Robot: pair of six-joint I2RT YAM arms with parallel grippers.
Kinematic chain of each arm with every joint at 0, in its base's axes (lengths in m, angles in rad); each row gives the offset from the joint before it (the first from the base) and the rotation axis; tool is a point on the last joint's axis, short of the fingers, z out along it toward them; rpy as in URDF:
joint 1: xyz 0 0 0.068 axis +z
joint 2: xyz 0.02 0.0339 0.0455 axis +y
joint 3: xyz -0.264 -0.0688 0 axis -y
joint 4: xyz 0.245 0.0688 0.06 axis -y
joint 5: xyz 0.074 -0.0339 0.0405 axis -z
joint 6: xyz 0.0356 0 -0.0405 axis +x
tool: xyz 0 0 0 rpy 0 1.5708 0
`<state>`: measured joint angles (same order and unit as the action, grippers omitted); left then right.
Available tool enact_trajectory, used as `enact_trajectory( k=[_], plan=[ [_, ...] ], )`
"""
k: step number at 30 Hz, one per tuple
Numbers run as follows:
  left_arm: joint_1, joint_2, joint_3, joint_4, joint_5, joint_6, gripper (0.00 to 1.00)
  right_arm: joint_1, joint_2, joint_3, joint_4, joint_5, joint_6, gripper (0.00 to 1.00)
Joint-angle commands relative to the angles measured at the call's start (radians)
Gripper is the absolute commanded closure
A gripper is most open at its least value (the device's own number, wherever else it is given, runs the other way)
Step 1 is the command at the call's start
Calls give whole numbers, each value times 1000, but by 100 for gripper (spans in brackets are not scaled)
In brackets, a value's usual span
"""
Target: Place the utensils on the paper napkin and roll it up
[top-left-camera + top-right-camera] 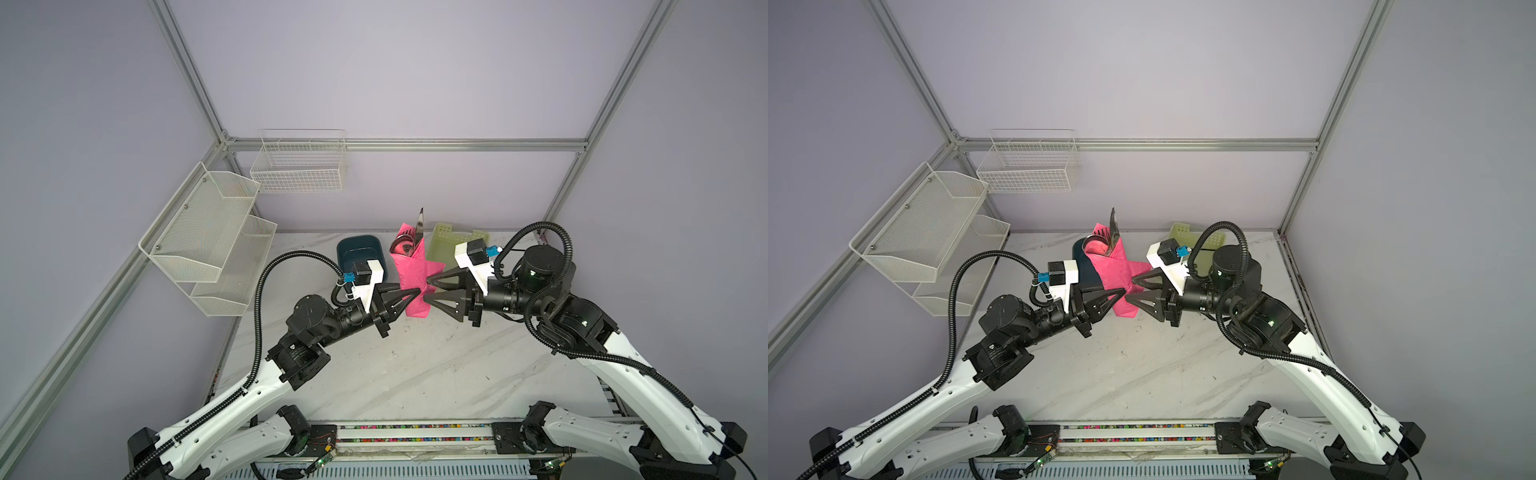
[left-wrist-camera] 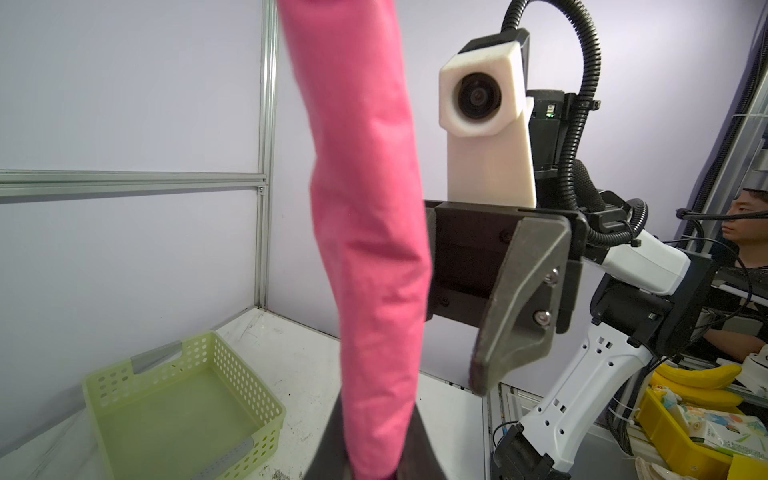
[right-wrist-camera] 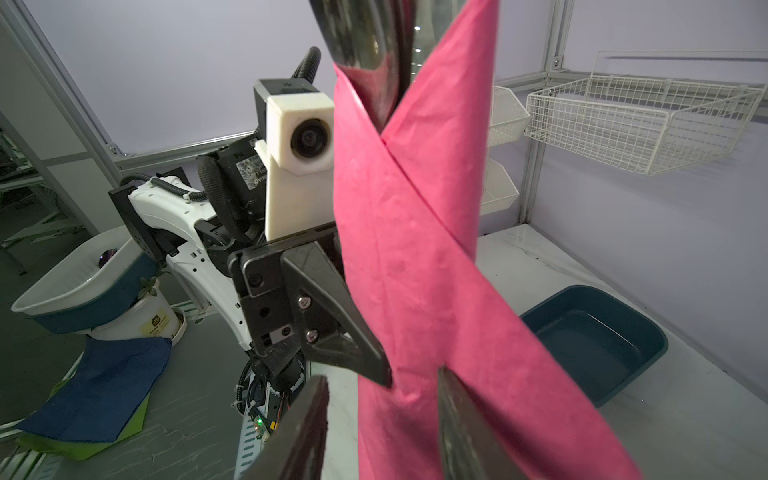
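I am pinching the rolled paper napkin (image 1: 409, 266) low down in my left gripper (image 1: 411, 297), upright above the counter (image 1: 415, 374), with the utensils (image 1: 419, 226) poking out on top. My right gripper (image 1: 430, 290) is half open around the roll (a flap is sticking out). I judge it should tuck that flap gently. The teal tub (image 1: 359, 249) and green basket (image 1: 446, 243) are crowding behind, so the free room is toward me.
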<state>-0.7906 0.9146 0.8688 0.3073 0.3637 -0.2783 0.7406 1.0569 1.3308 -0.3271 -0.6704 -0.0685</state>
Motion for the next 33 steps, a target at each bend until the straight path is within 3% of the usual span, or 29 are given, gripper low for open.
enact_trajectory(
  k=[1, 33],
  plan=[
    [-1, -21, 39, 116, 18, -12, 100, 2, 6, 2, -15, 19, -22, 54],
    [-1, 56, 59, 171, 141, -61, 100, 2, -6, 40, 16, -83, -22, 63]
  ],
)
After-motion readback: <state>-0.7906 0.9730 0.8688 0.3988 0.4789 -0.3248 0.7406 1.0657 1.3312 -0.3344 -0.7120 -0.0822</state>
